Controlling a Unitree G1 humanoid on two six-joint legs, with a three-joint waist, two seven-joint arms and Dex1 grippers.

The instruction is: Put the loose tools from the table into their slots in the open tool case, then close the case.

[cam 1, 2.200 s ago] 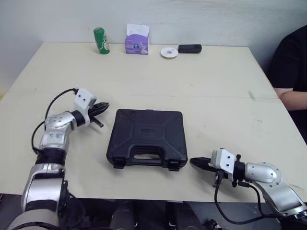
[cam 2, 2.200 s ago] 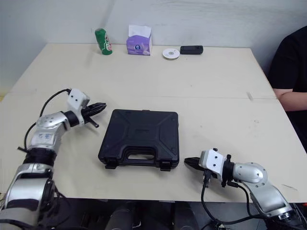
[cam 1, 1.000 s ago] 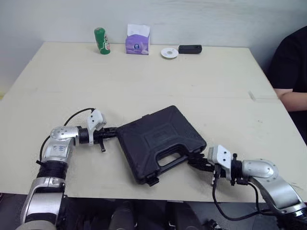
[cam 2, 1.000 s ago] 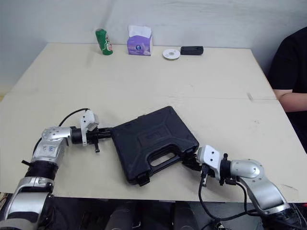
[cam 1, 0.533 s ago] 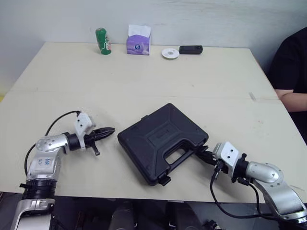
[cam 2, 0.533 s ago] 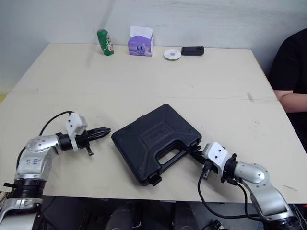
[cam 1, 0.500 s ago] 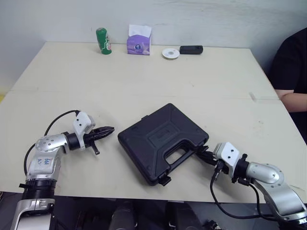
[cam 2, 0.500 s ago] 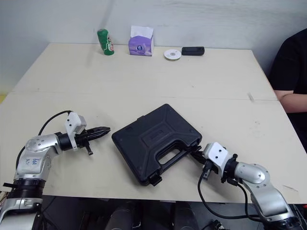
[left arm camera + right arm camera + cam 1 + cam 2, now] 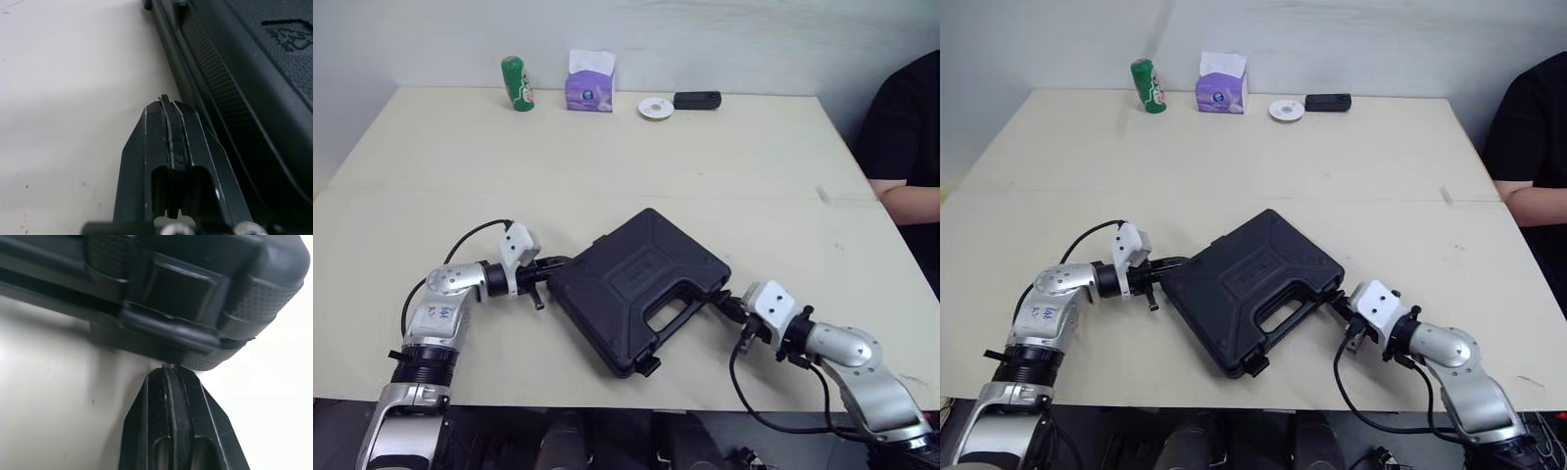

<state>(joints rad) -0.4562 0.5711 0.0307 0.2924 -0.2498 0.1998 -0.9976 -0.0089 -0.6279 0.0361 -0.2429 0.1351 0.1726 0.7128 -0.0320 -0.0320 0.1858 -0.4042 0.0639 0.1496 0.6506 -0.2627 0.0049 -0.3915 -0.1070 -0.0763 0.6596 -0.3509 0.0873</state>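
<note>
The left end effector (image 9: 548,265) has its two black fingers pressed together. Its tip is against the 9 o'clock side wall of the black moulded plastic tool case (image 9: 641,279), low on the textured rim. The case lies shut and skewed on the pale desk (image 9: 607,147), a little toward 6 o'clock from the middle, with its carry handle (image 9: 668,315) turned to about 5 o'clock. No loose tools show on the desk, so the job left looks like securing and straightening the closed case.

One black latch tab (image 9: 647,366) juts out at the 6 o'clock corner and seems not pressed home. The right end effector (image 9: 725,305), its fingers also closed into a single wedge, touches the case at its 4 o'clock corner, just under another latch (image 9: 181,289).

To do this well, the left tip should act as a steady brace while the right one works. A push from one side alone would likely spin the case on the smooth top. The right wedge should press squarely on the latch face, not the rounded corner, where it could slip off. A person's dark sleeve (image 9: 901,127) sits at 3 o'clock, well apart.
</note>
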